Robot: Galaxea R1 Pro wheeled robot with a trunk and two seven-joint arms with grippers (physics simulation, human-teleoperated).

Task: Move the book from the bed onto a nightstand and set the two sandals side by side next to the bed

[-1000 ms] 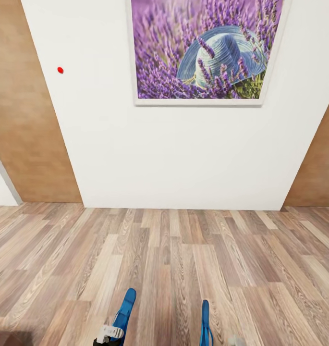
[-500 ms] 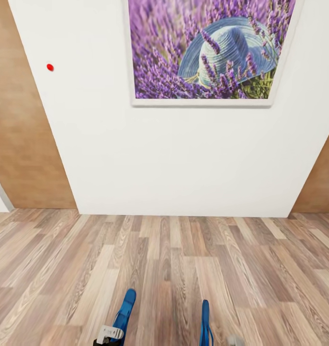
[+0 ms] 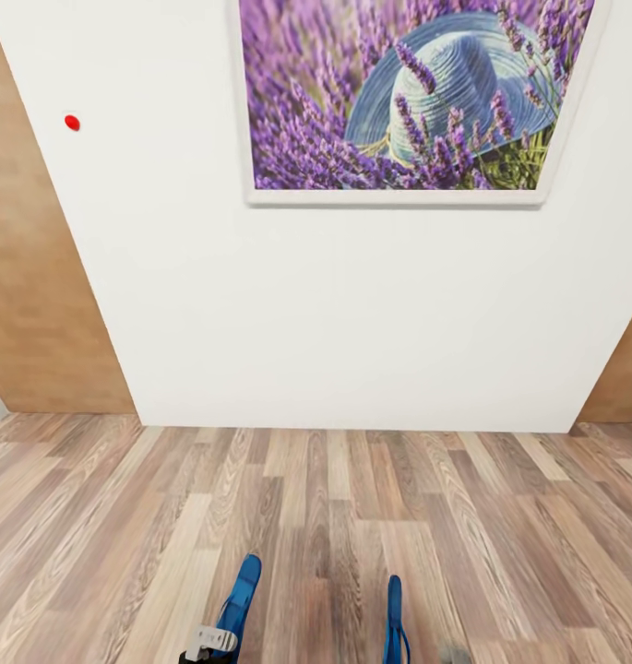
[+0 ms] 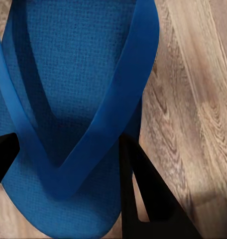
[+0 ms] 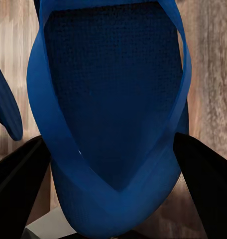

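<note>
left sandal point(image 4: 68, 99): clamped between the dark fingers point(image 4: 143, 189) of the left gripper point(image 3: 209, 646), carried above the floor point(image 3: 334, 516).
right sandal point(image 5: 113, 109): pinched the same way in the right gripper point(image 3: 424, 657), just beside the left one, level with it.
handling: likely light, thin and bendy, with a textured sole that should not slip; the sole edge near the strap fork looks the firmest hold.
arms: both held low and close to the trunk, sandals pointing ahead, heels forward.
ahead: bare planks, then a white wall point(image 3: 334, 314) with a lavender picture point(image 3: 408, 92) and a red dot point(image 3: 72, 122).
</note>
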